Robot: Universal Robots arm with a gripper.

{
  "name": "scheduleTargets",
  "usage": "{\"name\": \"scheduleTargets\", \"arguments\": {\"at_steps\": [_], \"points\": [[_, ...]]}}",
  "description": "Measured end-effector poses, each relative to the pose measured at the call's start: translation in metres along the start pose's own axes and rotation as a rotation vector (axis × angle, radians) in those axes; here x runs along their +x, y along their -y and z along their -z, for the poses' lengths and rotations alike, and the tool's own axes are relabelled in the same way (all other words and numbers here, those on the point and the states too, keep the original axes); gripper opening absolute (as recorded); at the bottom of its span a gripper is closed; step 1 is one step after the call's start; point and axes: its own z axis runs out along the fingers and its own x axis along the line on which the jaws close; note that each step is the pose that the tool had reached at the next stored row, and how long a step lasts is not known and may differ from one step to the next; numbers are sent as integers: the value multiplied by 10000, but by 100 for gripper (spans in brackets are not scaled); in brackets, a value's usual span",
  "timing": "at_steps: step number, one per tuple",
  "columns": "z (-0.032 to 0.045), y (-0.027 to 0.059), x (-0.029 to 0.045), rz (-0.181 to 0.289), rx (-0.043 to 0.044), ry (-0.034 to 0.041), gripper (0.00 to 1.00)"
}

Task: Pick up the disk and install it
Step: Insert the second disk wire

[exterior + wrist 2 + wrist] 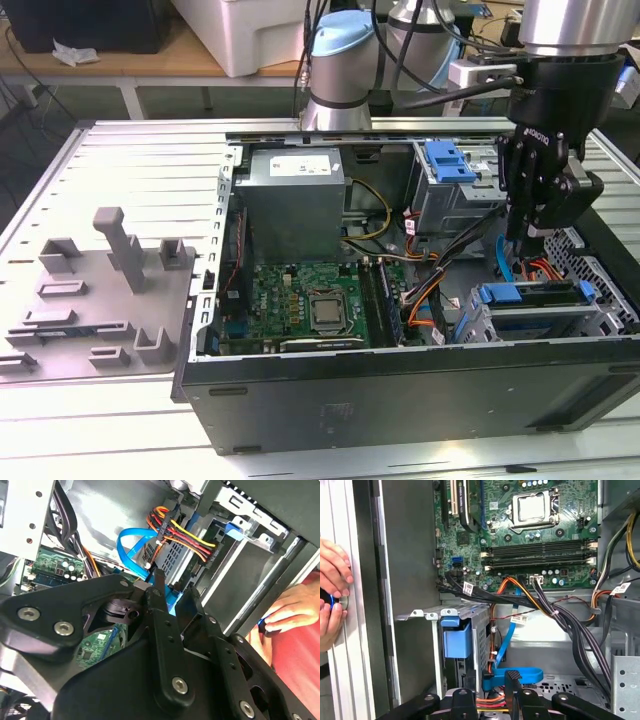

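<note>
In the exterior view I am hovering the pincer (535, 235) above the cables beside the disk (530, 293), seated in its cage. In the second wrist view its fingers (159, 611) are sitting close together, pinching nothing. In the first wrist view cables (555, 615) are risking snags.

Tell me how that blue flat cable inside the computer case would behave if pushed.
Probably floppy: the blue cable loops in a loose curve, so it would likely bend aside. Likely light, being thin and flat. It hangs among other wires, so it may snag.
</note>
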Motion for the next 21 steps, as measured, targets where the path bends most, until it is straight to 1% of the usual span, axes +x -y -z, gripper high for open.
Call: {"name": "scheduleTargets", "arguments": {"at_steps": [3,7,9,11,12,13,14,15,18,21], "points": [[1,-1,-12,-113,-31,-9,36],[9,-14,-46,-119,-34,-11,36],[6,-22,-49,-117,-31,-36,36],[3,-24,-50,-112,-26,-99,36],[1,-25,-50,-110,-24,-148,36],[0,-26,-51,-109,-21,-179,36],[-4,-26,-52,-102,-13,-284,36],[-5,-27,-52,-101,-11,-317,36],[-4,-35,-58,-96,-3,-401,36],[-3,-40,-63,-97,5,-413,36]]}}
